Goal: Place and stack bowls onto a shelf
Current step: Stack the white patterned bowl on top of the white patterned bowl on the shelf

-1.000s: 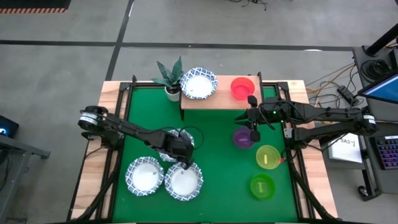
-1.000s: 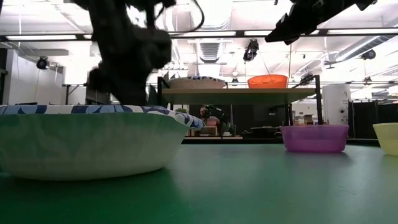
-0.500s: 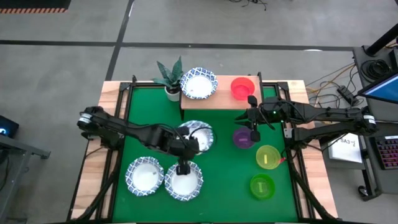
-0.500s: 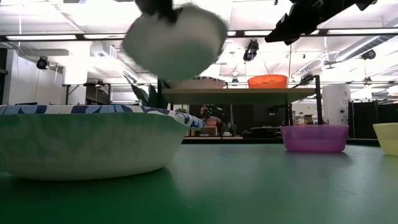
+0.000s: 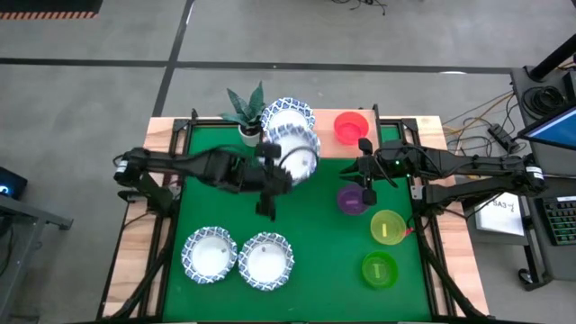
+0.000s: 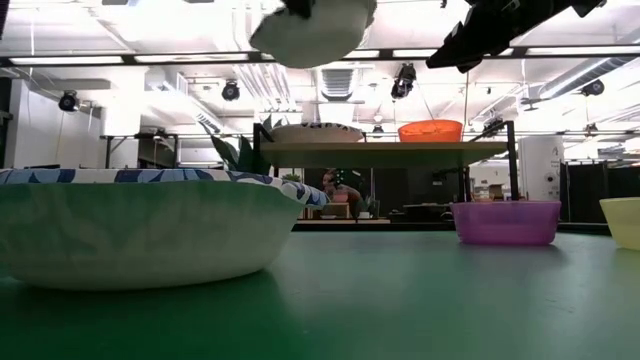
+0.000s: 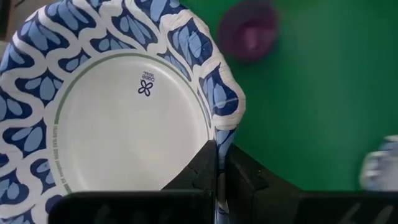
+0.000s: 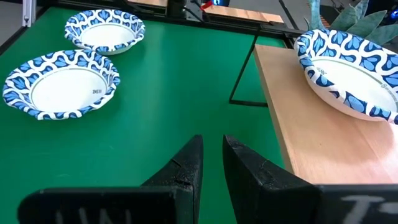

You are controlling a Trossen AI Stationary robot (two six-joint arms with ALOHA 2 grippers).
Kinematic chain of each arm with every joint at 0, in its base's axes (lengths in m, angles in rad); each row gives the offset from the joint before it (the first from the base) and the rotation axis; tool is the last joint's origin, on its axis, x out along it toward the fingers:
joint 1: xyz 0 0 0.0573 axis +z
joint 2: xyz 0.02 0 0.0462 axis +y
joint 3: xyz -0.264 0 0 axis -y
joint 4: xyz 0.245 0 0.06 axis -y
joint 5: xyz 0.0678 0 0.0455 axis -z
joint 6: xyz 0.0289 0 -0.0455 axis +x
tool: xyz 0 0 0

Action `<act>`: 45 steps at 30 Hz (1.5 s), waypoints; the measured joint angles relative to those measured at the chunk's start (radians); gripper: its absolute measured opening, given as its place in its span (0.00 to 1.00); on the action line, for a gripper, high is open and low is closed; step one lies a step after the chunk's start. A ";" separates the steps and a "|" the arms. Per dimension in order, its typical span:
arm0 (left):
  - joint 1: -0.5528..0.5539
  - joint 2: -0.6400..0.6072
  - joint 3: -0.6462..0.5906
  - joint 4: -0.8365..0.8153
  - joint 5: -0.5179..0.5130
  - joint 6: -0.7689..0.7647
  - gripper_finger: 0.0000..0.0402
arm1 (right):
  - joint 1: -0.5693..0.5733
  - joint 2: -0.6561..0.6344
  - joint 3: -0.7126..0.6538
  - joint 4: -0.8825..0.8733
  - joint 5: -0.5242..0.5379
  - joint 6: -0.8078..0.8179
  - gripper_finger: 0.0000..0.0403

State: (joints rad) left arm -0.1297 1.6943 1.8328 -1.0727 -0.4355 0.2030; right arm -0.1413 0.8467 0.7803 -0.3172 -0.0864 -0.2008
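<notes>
My left gripper (image 5: 274, 171) is shut on a wide white bowl with a blue wavy rim (image 5: 297, 153), held in the air at the near edge of the shelf (image 5: 328, 144). On the shelf rest another wide bowl (image 5: 288, 115) and the red bowl (image 5: 351, 126). Two more wide bowls (image 5: 210, 254) (image 5: 265, 261) sit on the green mat near its near edge. The purple (image 5: 353, 200), yellow (image 5: 387, 227) and green (image 5: 379, 268) bowls stand on the mat's right side. My right gripper (image 8: 212, 155) hovers above the purple bowl, open by a narrow gap. My left gripper pinches the held bowl by its blue wavy rim (image 7: 222, 127), one finger inside the bowl and one outside. The fingers come slanting down from the table's left side. The bowl is lifted clear, higher than the shelf top (image 6: 312, 25).
A potted plant (image 5: 245, 112) stands at the shelf's left end. The shelf's black legs (image 8: 244, 68) stand on the mat. The mat's middle (image 5: 306, 220) is bare green. Black frame rails run along the table's left and right sides.
My left gripper has risen from the mat and travelled toward the far edge and the shelf. The wide bowl it holds has been lifted clear of the mat and carried up to the shelf's near edge.
</notes>
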 joint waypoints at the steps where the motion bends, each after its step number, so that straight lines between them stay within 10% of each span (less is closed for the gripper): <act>1: 0.028 0.000 0.000 -0.001 0.000 0.021 0.00 | 0.000 0.000 0.000 0.000 0.000 0.000 0.13; 18: 0.457 0.005 -0.013 0.121 0.243 0.189 0.00 | 0.000 0.000 0.000 -0.002 0.000 -0.037 0.13; 45: 0.505 0.120 -0.016 0.154 0.309 0.202 0.16 | 0.000 0.000 0.000 -0.016 0.000 -0.045 0.13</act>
State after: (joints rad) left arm 0.3756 1.8145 1.8172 -0.9185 -0.1263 0.4054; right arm -0.1417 0.8467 0.7803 -0.3330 -0.0864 -0.2462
